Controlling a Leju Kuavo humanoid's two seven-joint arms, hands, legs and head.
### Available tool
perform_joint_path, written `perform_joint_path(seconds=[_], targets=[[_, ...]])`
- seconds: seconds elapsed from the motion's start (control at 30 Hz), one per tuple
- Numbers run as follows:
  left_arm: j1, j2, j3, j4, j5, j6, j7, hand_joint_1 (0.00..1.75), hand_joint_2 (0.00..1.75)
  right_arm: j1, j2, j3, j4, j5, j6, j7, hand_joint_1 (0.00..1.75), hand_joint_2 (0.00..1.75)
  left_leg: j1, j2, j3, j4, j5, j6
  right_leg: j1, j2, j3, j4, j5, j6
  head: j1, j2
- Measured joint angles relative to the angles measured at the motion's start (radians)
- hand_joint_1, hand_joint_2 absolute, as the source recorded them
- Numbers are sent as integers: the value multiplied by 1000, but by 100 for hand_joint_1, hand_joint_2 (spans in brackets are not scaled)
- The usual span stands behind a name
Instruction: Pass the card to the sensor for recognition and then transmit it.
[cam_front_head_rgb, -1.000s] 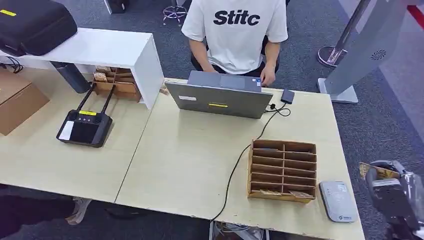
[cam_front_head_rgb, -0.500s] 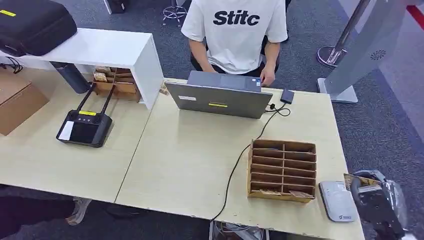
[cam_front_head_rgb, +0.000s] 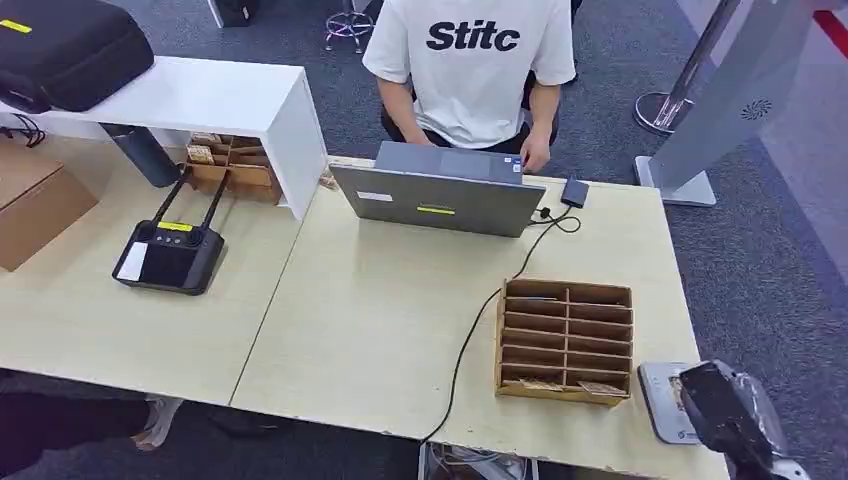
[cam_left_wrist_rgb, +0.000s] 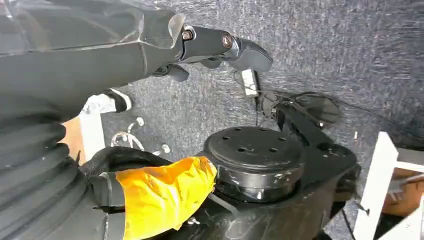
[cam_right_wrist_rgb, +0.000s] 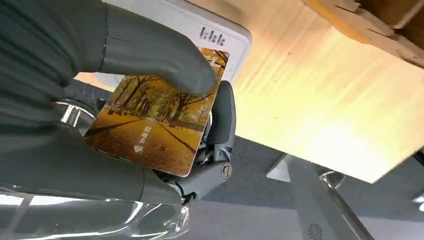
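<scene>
Right hand (cam_front_head_rgb: 722, 410) sits at the lower right of the head frame, over the right part of the sensor (cam_front_head_rgb: 662, 398), a flat white reader lying on the tabletop (cam_front_head_rgb: 380, 300) just right of the wooden rack (cam_front_head_rgb: 565, 340). In the right wrist view the hand (cam_right_wrist_rgb: 100, 100) is clamped on the card (cam_right_wrist_rgb: 157, 112): the thumb presses its printed face, an autumn tree scene, and dark fingers (cam_right_wrist_rgb: 220, 120) back it from behind. The card is held just above the white sensor (cam_right_wrist_rgb: 200, 27); whether they touch cannot be told.

Left hand (cam_left_wrist_rgb: 220, 47) appears in the left wrist view over grey carpet, fingers curled in, nothing in them.

A cable (cam_front_head_rgb: 480, 320) runs from the tabletop's near edge up to the laptop (cam_front_head_rgb: 440, 195) at upper centre. A person (cam_front_head_rgb: 470, 70) in a white shirt sits behind it. A black controller (cam_front_head_rgb: 168, 255) lies at left.
</scene>
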Motion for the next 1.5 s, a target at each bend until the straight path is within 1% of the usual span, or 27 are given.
perform_joint_path(seconds=[0.13, 0.37, 0.5, 0.73, 0.83, 0.9, 0.93, 0.97, 1.0, 1.03, 1.07, 1.1, 1.13, 1.17, 1.23, 1.3, 1.37, 1.5], targets=[[19, -40, 75, -5, -51, -33, 24, 0, 175, -1, -9, 9, 20, 0, 5, 9, 175, 175, 0, 0, 0, 0, 0, 0, 0, 0, 0, 0, 0, 0, 0, 0], [41, -99, 173, -8, -133, -95, 57, 0, 175, -1, -20, 24, 37, 2, 8, 13, 175, 175, 0, 0, 0, 0, 0, 0, 0, 0, 0, 0, 0, 0, 0, 0], [47, -119, 203, -8, -143, -102, 61, 0, 175, -1, -22, 27, 41, 5, 8, 13, 175, 175, 0, 0, 0, 0, 0, 0, 0, 0, 0, 0, 0, 0, 0, 0], [54, -134, 227, -8, -152, -108, 63, 0, 175, -1, -24, 29, 44, 7, 7, 13, 175, 175, 0, 0, 0, 0, 0, 0, 0, 0, 0, 0, 0, 0, 0, 0], [58, -163, 264, -8, -228, -172, 89, 0, 175, -1, -29, 30, 43, 9, 5, 12, 175, 175, 0, 0, 0, 0, 0, 0, 0, 0, 0, 0, 0, 0, 0, 0], [61, -196, 302, -9, -307, -239, 111, 0, 175, 0, -31, 31, 31, 9, 2, 9, 175, 175, 0, 0, 0, 0, 0, 0, 0, 0, 0, 0, 0, 0, 0, 0], [63, -223, 343, -10, -383, -308, 125, 0, 175, 0, -32, 32, 21, 10, -1, 5, 175, 175, 0, 0, 0, 0, 0, 0, 0, 0, 0, 0, 0, 0, 0, 0], [62, -250, 379, -11, -439, -361, 130, 0, 175, 0, -34, 32, 13, 10, -5, 0, 175, 175, -1, 0, 0, 0, 0, 0, -1, 0, 0, 0, 0, 0, 0, 0], [61, -291, 436, -14, -508, -429, 129, 0, 175, 1, -35, 32, 1, 9, -10, -8, 175, 175, -1, 0, 0, 0, 0, 0, -1, 0, 0, 0, 0, 0, 0, 0], [56, -332, 497, -18, -592, -510, 119, 0, 175, 1, -35, 33, -15, 5, -14, -18, 175, 175, -1, 0, 0, 0, 0, 0, -1, 0, 0, 0, 0, 0, 0, 0], [47, -377, 556, -20, -670, -590, 95, 0, 175, 2, -35, 33, -36, -3, -21, -32, 175, 175, -1, 0, 0, 0, 0, 0, -1, 0, 0, 0, 0, 1, 0, 0], [36, -409, 617, -21, -718, -641, 66, 0, 175, 2, -35, 33, -56, -10, -28, -45, 175, 175, -1, 0, 0, 1, 0, 0, -1, 0, 0, 0, 0, 1, 0, 0], [28, -443, 668, -24, -740, -670, 34, 0, 175, 2, -35, 32, -76, -16, -36, -59, 175, 175, -1, 0, 0, 1, 0, 0, -1, 0, 0, 0, 0, 1, 0, 0], [22, -468, 714, -29, -742, -686, -5, 0, 175, 2, -35, 32, -103, -22, -45, -74, 175, 175, -1, 1, 0, 1, 0, 0, -1, 1, 0, 0, 0, 1, 0, 0], [13, -499, 771, -45, -729, -707, -74, 0, 175, -1, -34, 31, -152, -24, -64, -100, 175, 175, -1, 0, 0, 0, 0, 0, -1, 0, 0, 0, 0, 1, 0, 0], [4, -528, 810, -69, -714, -724, -129, 0, 175, -10, -33, 32, -197, -26, -83, -130, 175, 175, -1, 0, 0, 0, 0, 0, -1, 0, 0, 0, 0, 1, 0, 0], [-3, -547, 831, -96, -705, -741, -167, 0, 175, -27, -30, 35, -235, -27, -101, -156, 175, 175, 0, 1, 0, 0, 0, 0, -1, 1, 0, 0, 0, 1, 0, 0], [-17, -568, 858, -128, -698, -759, -199, 0, 175, -75, -28, 52, -280, -33, -113, -180, 175, 175, -1, 1, 0, 0, 0, 0, -1, 1, 1, 0, 1, 1, 0, 0]])
